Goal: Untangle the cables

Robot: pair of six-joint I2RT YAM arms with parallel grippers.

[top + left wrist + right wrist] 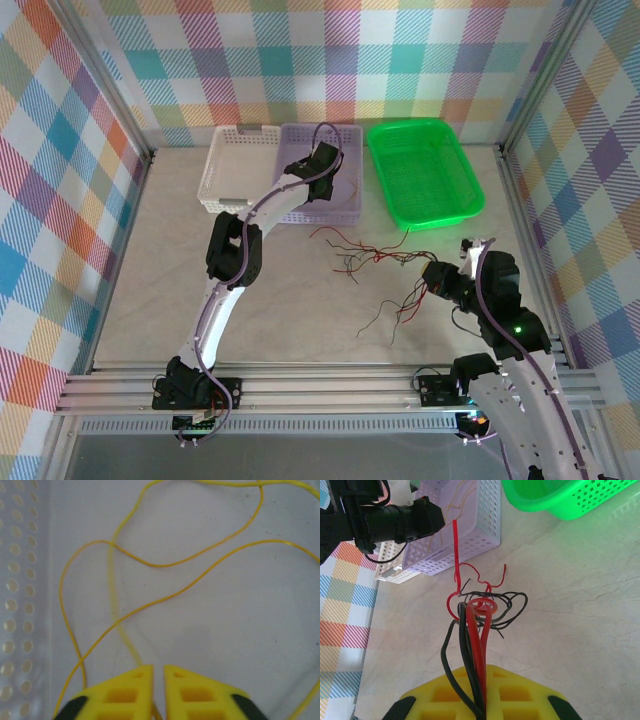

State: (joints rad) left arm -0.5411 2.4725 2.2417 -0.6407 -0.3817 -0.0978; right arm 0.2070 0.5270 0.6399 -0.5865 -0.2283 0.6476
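Note:
My left gripper [322, 165] hangs inside the lavender basket [300, 200]. In the left wrist view its jaws [158, 672] are parted by a narrow slit, and a thin yellow cable [165, 564] lies looped on the basket floor, one strand running down between the fingers. A tangle of red, black and brown cables [372, 262] lies on the table between the arms. My right gripper [432, 282] is at the tangle's right end. In the right wrist view it [484, 674] is shut on a bundle of red and black cables [479, 630], which rise from its jaws to a knot.
A green basket [470, 185] stands at the back right and a white basket [222, 180] left of the lavender one. The lavender basket's perforated wall [17, 580] is close on the left gripper's left. The left arm [395, 520] shows beyond the bundle.

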